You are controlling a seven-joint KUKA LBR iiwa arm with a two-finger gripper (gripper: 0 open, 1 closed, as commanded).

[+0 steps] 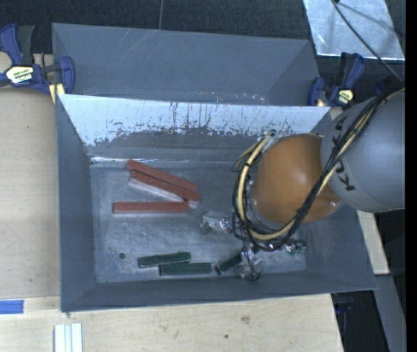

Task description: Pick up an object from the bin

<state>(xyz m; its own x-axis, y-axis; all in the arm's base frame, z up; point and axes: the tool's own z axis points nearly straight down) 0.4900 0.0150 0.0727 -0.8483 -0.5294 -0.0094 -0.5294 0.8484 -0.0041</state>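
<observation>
Honestly can't tell if the gripper (248,264) is spread or pinched, but it's right at the short dark green flat bar (227,264) by the grey metal bin (194,293)'s near wall, so it might just shove the bar away.

Dark carpeted floor (194,2) beyond, pale tabletop (17,196) at left

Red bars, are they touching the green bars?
No, the red bars lie apart from the green bars, with a wide gap between them.
</observation>
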